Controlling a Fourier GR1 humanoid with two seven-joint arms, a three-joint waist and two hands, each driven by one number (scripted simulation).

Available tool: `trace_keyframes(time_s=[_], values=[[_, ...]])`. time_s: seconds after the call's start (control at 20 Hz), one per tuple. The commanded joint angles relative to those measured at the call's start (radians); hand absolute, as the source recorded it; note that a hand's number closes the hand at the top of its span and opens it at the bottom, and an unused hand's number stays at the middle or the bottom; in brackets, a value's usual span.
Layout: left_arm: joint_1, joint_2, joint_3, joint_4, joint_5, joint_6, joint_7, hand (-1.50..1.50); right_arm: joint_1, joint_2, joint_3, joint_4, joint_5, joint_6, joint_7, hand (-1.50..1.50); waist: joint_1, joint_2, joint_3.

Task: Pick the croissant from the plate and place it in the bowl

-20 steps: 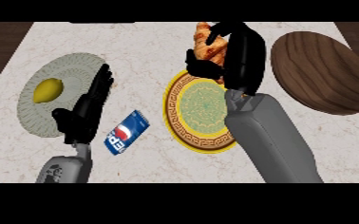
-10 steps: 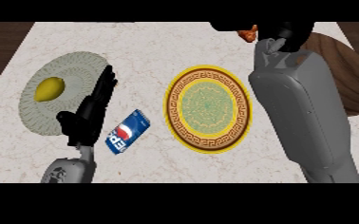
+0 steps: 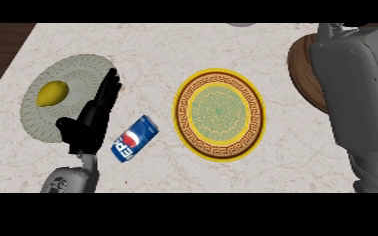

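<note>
The croissant cannot be seen; the yellow-rimmed plate (image 3: 219,114) at centre lies bare. At three o'clock the right forearm (image 3: 353,95) covers much of the brown bowl (image 3: 301,75), its hand out of sight. At nine o'clock the left hand (image 3: 94,116) rests with straight fingers beside a blue can (image 3: 134,138) on the bench (image 3: 162,50).

Two plates are counted on the worktop (image 3: 162,50): one grey plate (image 3: 77,67) and one yellow patterned plate (image 3: 219,114). One lemon (image 3: 52,93), one blue soda can (image 3: 134,138) and one brown bowl (image 3: 303,75) are seen. One hand (image 3: 92,117) is visible.
</note>
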Motion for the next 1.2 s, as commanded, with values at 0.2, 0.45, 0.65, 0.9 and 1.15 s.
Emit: trace_keyframes(time_s=[0.2, 0.45, 0.65, 0.9, 1.15], values=[[0.012, -0.005, -0.016, -0.029, -0.004, -0.009, 0.043, 0.00, 0.054, -0.139, -0.044, 0.187, 0.039, 0.023, -0.123, 1.50, 0.004, 0.000, 0.000], [-0.030, 0.004, 0.025, 0.019, 0.013, -0.020, 0.007, 0.00, 0.087, -0.184, -0.115, 0.329, 0.027, -0.072, -0.227, 1.50, 0.007, 0.003, 0.000], [-0.095, 0.038, 0.071, 0.041, 0.023, -0.029, 0.049, 0.00, 0.188, -0.193, -0.115, 0.329, 0.033, -0.116, -0.282, 1.50, -0.002, 0.001, 0.000], [-0.013, -0.026, -0.014, 0.004, -0.030, 0.001, 0.001, 0.00, 0.220, -0.250, -0.197, 0.494, -0.016, -0.177, -0.404, 1.50, 0.005, 0.003, 0.001], [-0.025, 0.014, 0.021, -0.032, 0.006, -0.035, 0.047, 0.00, 0.228, -0.224, -0.301, 0.604, -0.168, -0.164, -0.502, 1.50, 0.008, 0.003, 0.001]])
